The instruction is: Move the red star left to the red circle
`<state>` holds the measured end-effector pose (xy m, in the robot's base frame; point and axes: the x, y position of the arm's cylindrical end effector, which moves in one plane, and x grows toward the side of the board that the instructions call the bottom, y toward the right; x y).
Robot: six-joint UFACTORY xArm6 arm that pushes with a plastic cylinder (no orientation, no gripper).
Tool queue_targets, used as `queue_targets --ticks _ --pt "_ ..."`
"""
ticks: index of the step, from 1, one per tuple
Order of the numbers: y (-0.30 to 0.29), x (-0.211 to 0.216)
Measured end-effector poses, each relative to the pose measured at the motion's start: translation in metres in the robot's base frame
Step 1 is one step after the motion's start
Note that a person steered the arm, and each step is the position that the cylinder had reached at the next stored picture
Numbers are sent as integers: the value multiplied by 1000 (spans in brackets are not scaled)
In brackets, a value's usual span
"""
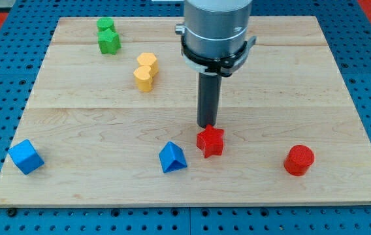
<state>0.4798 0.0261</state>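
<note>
The red star (210,141) lies on the wooden board (94,130) at the lower middle. The red circle (298,160), a short cylinder, stands at the view's lower right, well apart from the star. My tip (208,125) is at the star's top edge, just above it in the view, touching it or nearly so. The dark rod rises from there to the grey arm body at the view's top.
A blue triangular block (172,157) lies just left of the red star. A blue cube (25,156) sits at the lower left. Two yellow blocks (145,71) sit together at upper middle-left. Two green blocks (108,36) sit at the upper left.
</note>
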Motion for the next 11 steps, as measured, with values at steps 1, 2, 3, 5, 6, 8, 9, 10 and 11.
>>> queue_targets --ticks 1,2,3,5,6,8,9,10,11 --pt "-2 9" --pt "-22 22" --pt "-68 33" --pt "45 44" --pt "81 50" --pt "56 49" --pt "41 68" --pt "-2 69" --pt "-52 85"
